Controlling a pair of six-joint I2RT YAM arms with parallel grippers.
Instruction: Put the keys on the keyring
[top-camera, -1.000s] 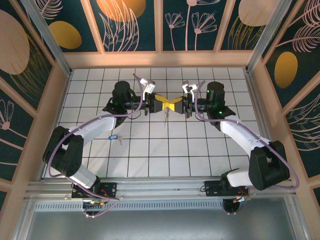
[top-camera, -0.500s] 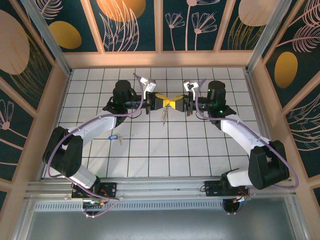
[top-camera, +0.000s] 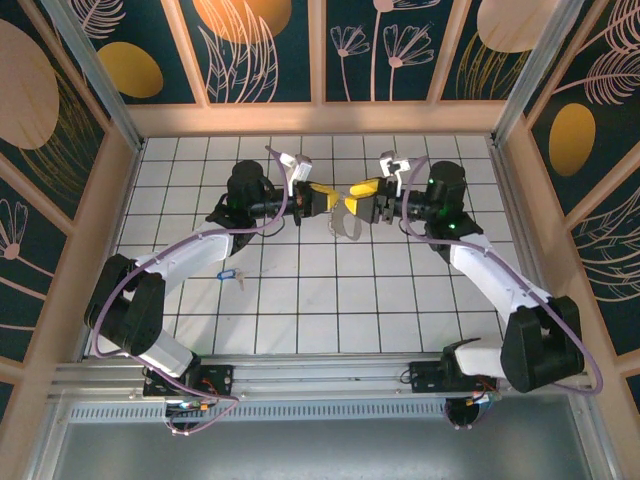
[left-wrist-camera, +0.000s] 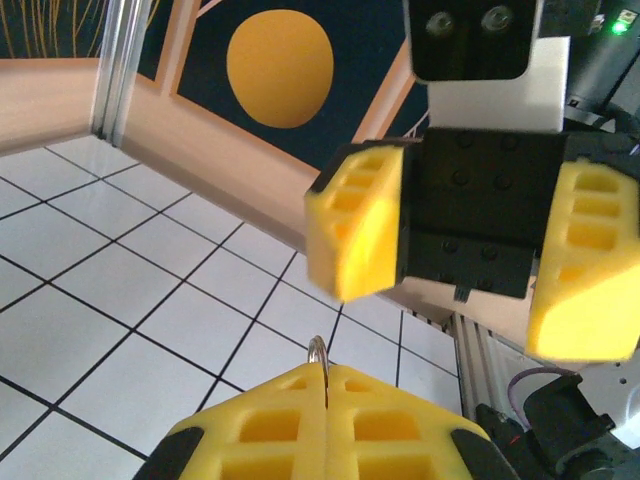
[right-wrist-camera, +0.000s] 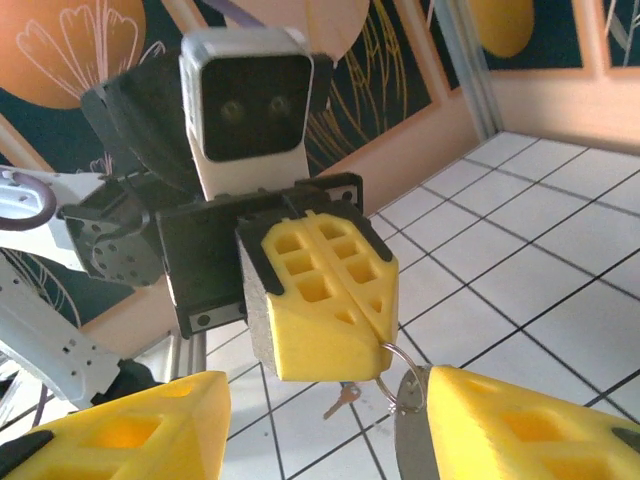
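Two hands face each other above the white tiled counter (top-camera: 300, 310), far from the arm bases. The left hand (top-camera: 326, 200) is clenched: its yellow ribbed fingertips (right-wrist-camera: 340, 330) pinch a thin silvery wire keyring (right-wrist-camera: 393, 362), and a large rounded grey piece hangs below the ring. In the left wrist view the ring's top pokes up between the closed pads. The right hand (top-camera: 364, 190), just beside, is released, its yellow fingers spread wide. The small blue-headed keys (top-camera: 226, 274) lie on the counter well apart, beside the left forearm
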